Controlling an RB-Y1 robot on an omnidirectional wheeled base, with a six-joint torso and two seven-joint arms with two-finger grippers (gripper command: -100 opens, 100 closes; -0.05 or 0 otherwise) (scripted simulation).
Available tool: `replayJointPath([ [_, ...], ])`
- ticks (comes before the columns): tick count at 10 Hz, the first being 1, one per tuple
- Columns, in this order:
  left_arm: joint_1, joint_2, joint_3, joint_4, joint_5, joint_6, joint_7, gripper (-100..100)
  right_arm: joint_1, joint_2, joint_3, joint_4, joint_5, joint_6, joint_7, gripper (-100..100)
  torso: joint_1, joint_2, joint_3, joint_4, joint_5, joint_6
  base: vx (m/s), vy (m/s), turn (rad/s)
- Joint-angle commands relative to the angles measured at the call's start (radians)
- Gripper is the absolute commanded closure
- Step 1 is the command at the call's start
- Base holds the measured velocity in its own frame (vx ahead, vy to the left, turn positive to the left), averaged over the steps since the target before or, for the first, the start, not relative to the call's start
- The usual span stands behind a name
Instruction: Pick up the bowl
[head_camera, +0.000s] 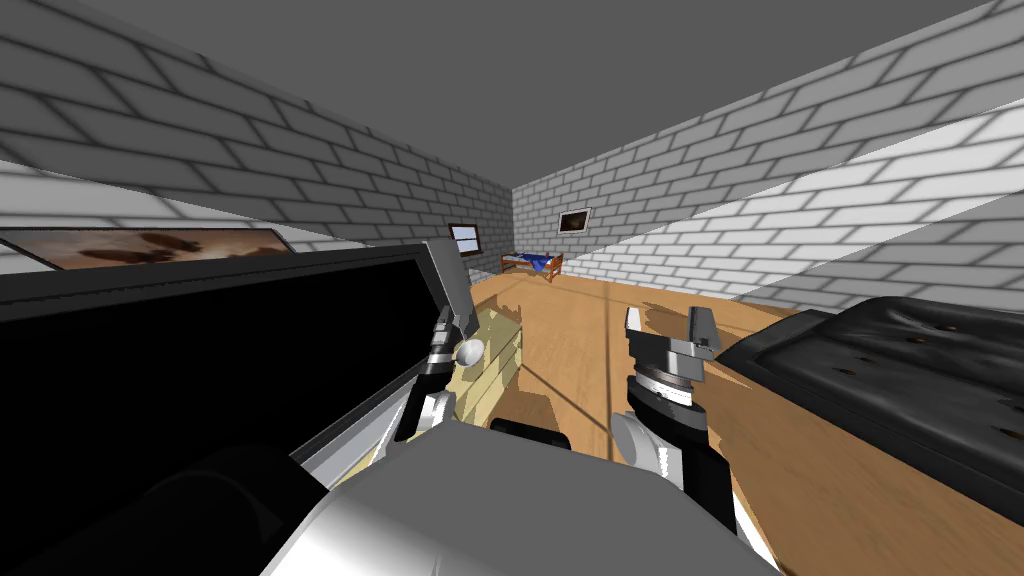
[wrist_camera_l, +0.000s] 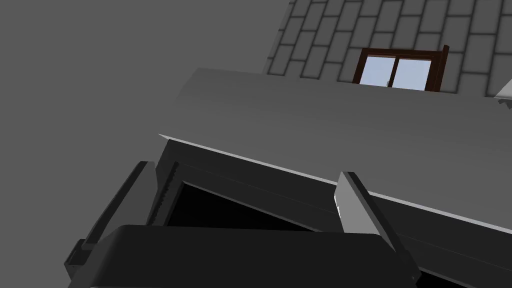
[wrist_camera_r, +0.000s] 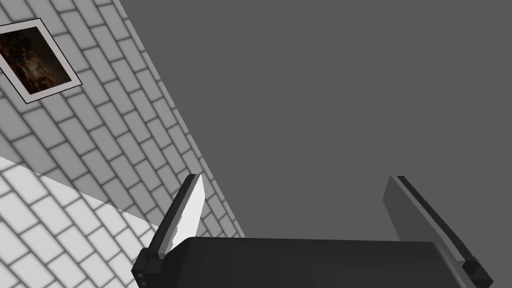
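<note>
Bowl (head_camera: 470, 350) position: on the pale wooden cabinet (head_camera: 492, 372) at the far right end of the large black screen (head_camera: 200, 370), just beside the left gripper (head_camera: 441, 322) in the head view. It reads as a small white rounded shell (its rim and inside are too small to make out).

Left gripper state: fingers spread wide, nothing between them. The left wrist view faces the screen's grey casing (wrist_camera_l: 325, 130), not the bowl.

Right gripper (head_camera: 666, 318) state: fingers equally wide apart, empty, held over the wooden floor (head_camera: 580, 330) left of the black sofa (head_camera: 900, 380).

Handling estimate: light, rigid, smooth-walled and likely slippery; possibly breakable if dropped.

Recommended hold: one finger inside and one outside the wall at the rim, closing gently. Squeezing across the round outside risks the bowl popping free.
</note>
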Motion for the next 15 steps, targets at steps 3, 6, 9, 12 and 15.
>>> replayJointPath([
  [3, -0.021, 0.075, -0.001, 0.02, 0.016, 0.064, -0.007, -100, 0.0, 0.0, 0.0, 0.0, 0.0, 0.0, 0.0, 0, 0.001, 0.002, 0.001, 0.0, 0.0, 0.0, -0.033, 0.005, -0.026],
  [6, -0.047, 0.131, -0.002, 0.043, 0.035, 0.138, -0.018, -100, 0.0, 0.0, 0.0, 0.0, 0.0, 0.0, 0.0, 0, 0.001, 0.003, 0.002, 0.001, 0.0, 0.0, -0.058, 0.005, -0.031],
  [9, -0.067, 0.17, -0.003, 0.062, 0.051, 0.205, -0.028, -100, 0.0, 0.0, 0.0, 0.0, 0.0, 0.0, 0.0, 0, 0.001, 0.006, 0.003, 0.001, 0.0, 0.0, -0.076, 0.005, -0.023],
  [12, -0.088, 0.209, -0.004, 0.082, 0.069, 0.274, -0.04, -100, 0.0, 0.0, 0.0, 0.0, 0.0, 0.0, 0.0, 0, 0.0, 0.004, 0.003, 0.001, 0.0, 0.0, -0.061, 0.0, -0.022],
  [15, -0.11, 0.246, -0.005, 0.105, 0.088, 0.347, -0.052, -100, 0.0, 0.0, 0.0, 0.0, 0.0, 0.0, 0.0, 0, 0.0, 0.005, 0.003, 0.001, 0.0, 0.0, -0.067, -0.005, -0.026],
])
